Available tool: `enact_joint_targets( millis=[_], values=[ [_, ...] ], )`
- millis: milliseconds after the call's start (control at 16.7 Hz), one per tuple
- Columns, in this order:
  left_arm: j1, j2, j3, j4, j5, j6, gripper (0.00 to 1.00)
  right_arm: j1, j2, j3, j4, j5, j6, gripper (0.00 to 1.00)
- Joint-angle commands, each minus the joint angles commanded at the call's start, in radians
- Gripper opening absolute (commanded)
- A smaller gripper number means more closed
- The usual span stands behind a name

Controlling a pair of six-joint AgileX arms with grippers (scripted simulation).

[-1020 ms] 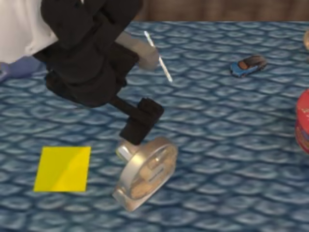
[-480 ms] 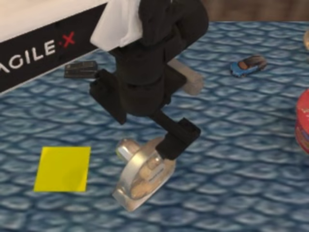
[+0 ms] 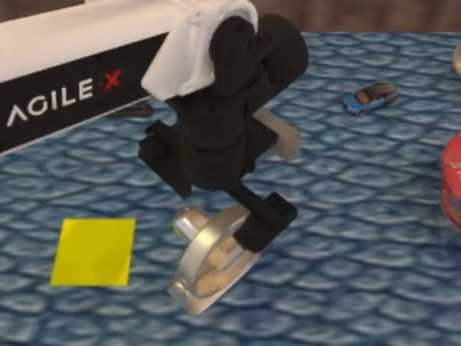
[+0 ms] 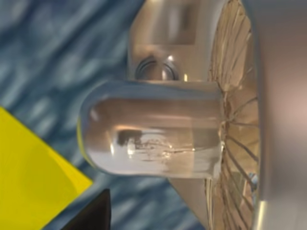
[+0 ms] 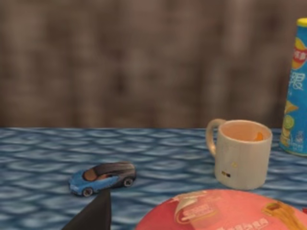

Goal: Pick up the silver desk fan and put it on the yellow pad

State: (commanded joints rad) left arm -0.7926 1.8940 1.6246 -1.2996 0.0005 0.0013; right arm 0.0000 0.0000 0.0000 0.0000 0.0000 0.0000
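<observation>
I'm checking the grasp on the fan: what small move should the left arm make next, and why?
Probably close the left gripper on the round silver desk fan: its dark finger is already at the fan's upper rim, and the fan still rests tilted on the table, right of the flat yellow pad.

I count one silver desk fan and one yellow pad on the blue patterned table. There is one blue toy car, one white mug, one red round container, and one blue chip can. One arm shows from above.
</observation>
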Motion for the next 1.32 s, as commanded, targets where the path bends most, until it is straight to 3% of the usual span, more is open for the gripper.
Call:
enact_joint_targets(
  millis=[420, 1200, 1320],
  values=[
    [-0.001, 0.005, -0.086, 0.090, 0.000, 0.000, 1.00, 0.000, 0.000, 0.000, 0.000, 0.000, 0.000, 1.00],
    [-0.001, 0.005, -0.086, 0.090, 0.000, 0.000, 0.02, 0.000, 0.000, 0.000, 0.000, 0.000, 0.000, 1.00],
    [-0.001, 0.005, -0.086, 0.090, 0.000, 0.000, 0.00, 0.000, 0.000, 0.000, 0.000, 0.000, 0.000, 1.00]
  ],
)
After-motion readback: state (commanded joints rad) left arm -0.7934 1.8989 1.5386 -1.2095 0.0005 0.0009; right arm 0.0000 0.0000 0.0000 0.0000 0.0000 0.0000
